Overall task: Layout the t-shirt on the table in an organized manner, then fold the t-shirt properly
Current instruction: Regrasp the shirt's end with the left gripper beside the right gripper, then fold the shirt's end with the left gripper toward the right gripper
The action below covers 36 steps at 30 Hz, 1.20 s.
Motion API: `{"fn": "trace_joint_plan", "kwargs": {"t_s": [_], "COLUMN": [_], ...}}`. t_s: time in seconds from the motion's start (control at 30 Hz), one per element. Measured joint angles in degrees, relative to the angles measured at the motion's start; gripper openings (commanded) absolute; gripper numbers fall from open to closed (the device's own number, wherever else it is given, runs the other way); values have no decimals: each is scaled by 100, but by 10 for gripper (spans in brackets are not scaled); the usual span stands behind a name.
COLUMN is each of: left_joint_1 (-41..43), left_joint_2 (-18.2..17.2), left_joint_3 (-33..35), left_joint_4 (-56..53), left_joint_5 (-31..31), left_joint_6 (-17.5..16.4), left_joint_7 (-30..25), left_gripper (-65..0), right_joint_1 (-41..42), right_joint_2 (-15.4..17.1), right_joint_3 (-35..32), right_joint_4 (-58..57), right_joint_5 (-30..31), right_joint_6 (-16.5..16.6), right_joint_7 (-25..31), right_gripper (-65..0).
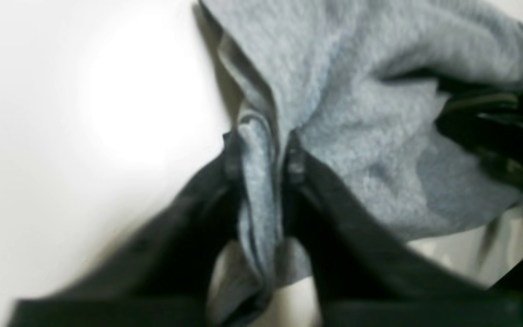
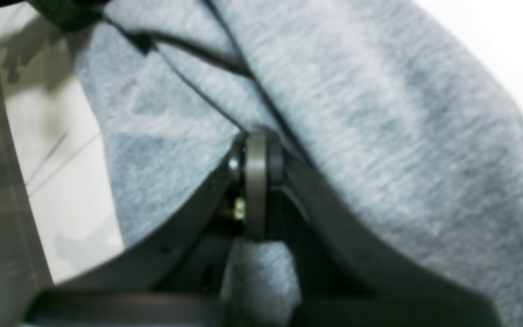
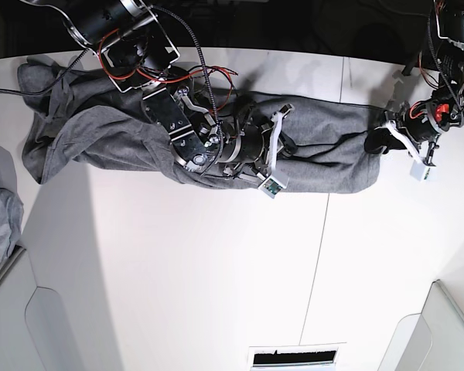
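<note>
The heather-grey t-shirt [image 3: 124,131] lies bunched in a long band across the far part of the white table [image 3: 216,263]. My left gripper [image 3: 380,139] is at the shirt's right end. In the left wrist view, the left gripper [image 1: 263,150] is closing on a narrow fold of the t-shirt [image 1: 357,150]. My right gripper [image 3: 292,143] rests on the middle of the band. In the right wrist view, the right gripper [image 2: 256,156] has its tips together, and the t-shirt [image 2: 379,136] drapes around them and runs between the fingers.
A paler grey bundle of cloth [image 3: 0,201] sits at the left edge. Light grey bins stand at the near left [image 3: 39,325] and near right [image 3: 448,325]. A thin dark seam [image 3: 325,247] crosses the table. Black cables [image 3: 325,143] trail over the shirt.
</note>
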<state>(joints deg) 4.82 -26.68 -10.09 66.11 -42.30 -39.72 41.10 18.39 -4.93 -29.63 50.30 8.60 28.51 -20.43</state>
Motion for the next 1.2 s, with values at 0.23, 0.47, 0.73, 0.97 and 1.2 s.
{"fn": "trace_joint_plan", "kwargs": {"t_s": [0.23, 0.47, 0.73, 0.97, 1.2], "left_joint_1": [13, 9, -297, -382, 164], "left_joint_2": [-94, -623, -1113, -1397, -1261], "left_joint_3": [28, 39, 44, 37, 39], "left_joint_4": [-2, -17, -24, 302, 2402], "left_joint_5": [-37, -98, 4, 35, -632], "left_joint_6": [0, 2, 24, 197, 372], "left_joint_7": [-155, -190, -170, 492, 986], "left_gripper": [-650, -650, -650, -650, -650], "right_joint_1": [-24, -136, -101, -109, -111], "right_joint_2": [17, 66, 66, 125, 404], "right_joint_3": [0, -13, 35, 866, 1626], "right_joint_4": [173, 1110, 1738, 1808, 1812], "right_joint_5": [221, 212, 210, 221, 409], "right_joint_6": [28, 24, 20, -2, -44], "right_joint_7": [-175, -542, -1051, -1362, -1941], "right_gripper": [-650, -650, -650, -650, -650]}}
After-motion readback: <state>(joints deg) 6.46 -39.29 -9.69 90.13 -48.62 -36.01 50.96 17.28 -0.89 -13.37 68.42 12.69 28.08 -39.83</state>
